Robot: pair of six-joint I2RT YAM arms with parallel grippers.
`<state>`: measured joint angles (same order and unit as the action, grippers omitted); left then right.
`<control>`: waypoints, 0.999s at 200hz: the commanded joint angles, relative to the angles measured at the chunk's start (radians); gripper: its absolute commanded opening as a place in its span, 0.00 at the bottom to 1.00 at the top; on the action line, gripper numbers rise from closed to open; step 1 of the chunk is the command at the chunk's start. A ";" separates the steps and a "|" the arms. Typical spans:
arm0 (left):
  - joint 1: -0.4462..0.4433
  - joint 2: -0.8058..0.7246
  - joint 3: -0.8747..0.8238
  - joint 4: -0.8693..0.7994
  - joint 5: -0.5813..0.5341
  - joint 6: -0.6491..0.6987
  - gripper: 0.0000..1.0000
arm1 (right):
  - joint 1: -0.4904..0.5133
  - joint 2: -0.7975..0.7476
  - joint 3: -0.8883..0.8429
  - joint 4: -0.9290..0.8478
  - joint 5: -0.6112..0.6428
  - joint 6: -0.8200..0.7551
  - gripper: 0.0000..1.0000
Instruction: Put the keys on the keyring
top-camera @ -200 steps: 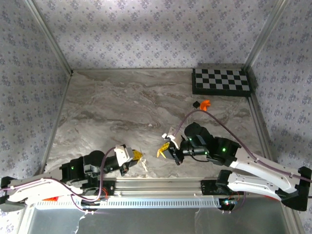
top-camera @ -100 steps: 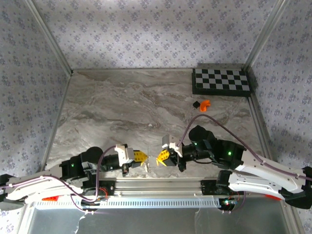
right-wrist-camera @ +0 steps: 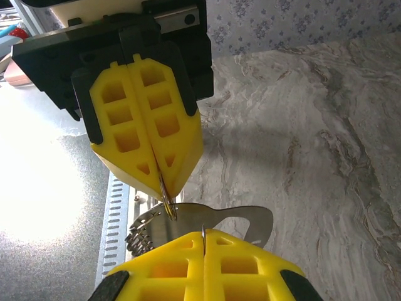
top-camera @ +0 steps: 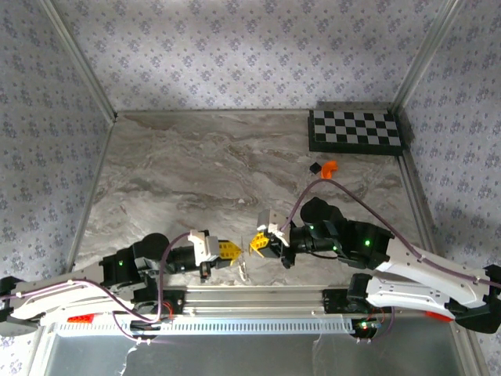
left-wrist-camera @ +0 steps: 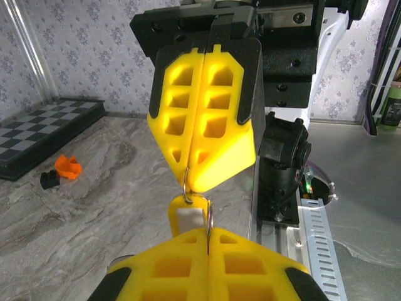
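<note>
The left pincer (top-camera: 225, 251) and the right pincer (top-camera: 261, 243) met tip to tip above the near edge of the bench (top-camera: 196, 172). That was well apart from the checkerboard (top-camera: 356, 131), which lay flat in the far right corner. Both pincers had their yellow pads pressed together with no gap showing.

The keyring (right-wrist-camera: 168, 204) hung between the two tips, far from the checkerboard. In the right wrist view its thin wire ran up into the seam of the left pincer's pads, and another short stretch of wire entered the seam of the right pincer's pads. Each pincer therefore appeared clamped on the ring from its own side.

A broad silvery key (right-wrist-camera: 235, 221) hung just below the pincers' tips, and a cluster of smaller silvery keys (right-wrist-camera: 143, 233) fanned out next to it. In the left wrist view a yellow-headed key (left-wrist-camera: 188, 213) sat against the left pincer's tips, beside the wire.

An orange piece (top-camera: 329, 167) and a black piece (top-camera: 315, 167) lay side by side on the bench, near the checkerboard's near edge.
</note>
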<state>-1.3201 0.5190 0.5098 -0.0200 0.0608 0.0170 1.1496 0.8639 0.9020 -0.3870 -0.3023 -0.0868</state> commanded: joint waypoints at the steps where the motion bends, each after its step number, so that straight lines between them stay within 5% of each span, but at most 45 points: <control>1: 0.004 0.007 0.037 0.080 0.006 0.004 0.00 | -0.001 -0.009 0.028 0.000 -0.001 -0.012 0.00; 200: 0.005 -0.013 0.020 0.080 -0.057 0.009 0.00 | 0.002 -0.010 0.005 0.053 -0.037 0.028 0.00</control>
<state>-1.3201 0.5171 0.5095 0.0040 0.0200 0.0170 1.1500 0.8639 0.9020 -0.3599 -0.3141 -0.0711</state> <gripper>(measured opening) 0.047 0.052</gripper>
